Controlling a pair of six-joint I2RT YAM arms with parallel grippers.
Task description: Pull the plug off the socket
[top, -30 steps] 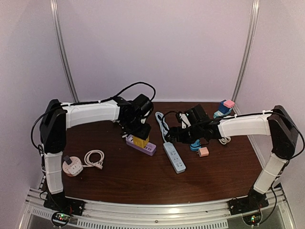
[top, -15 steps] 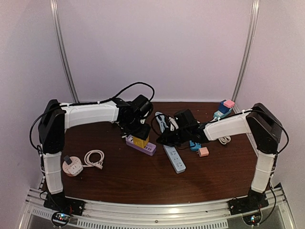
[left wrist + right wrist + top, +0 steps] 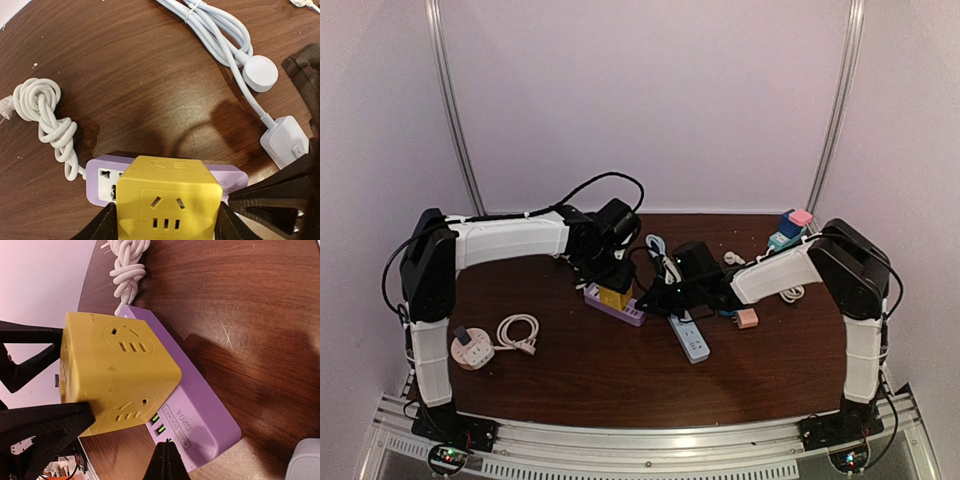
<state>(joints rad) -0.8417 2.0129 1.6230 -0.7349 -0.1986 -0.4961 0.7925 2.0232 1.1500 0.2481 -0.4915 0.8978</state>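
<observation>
A yellow cube plug (image 3: 614, 296) (image 3: 167, 197) (image 3: 115, 370) sits plugged into a purple socket strip (image 3: 632, 315) (image 3: 100, 177) (image 3: 205, 410) on the brown table. My left gripper (image 3: 617, 278) (image 3: 167, 222) is shut on the cube, one black finger (image 3: 30, 337) pressed against each side. My right gripper (image 3: 657, 302) (image 3: 167, 460) is shut with nothing in it. Its joined tips rest on the strip's free end by the green USB ports, just right of the cube. In the left wrist view that right gripper (image 3: 240, 200) shows as a black wedge at the strip's right end.
A white power strip (image 3: 688, 335) (image 3: 285, 140) with its bundled cable (image 3: 220, 25) lies right of the purple one. A knotted white cable (image 3: 45, 120) leads off the purple strip's left end. A round socket (image 3: 470, 348), a cable coil (image 3: 517, 330) and small adapters (image 3: 748, 318) lie further out.
My right gripper has shut and reached left across the white strip onto the purple strip's end. The left arm and the yellow cube have not moved.
</observation>
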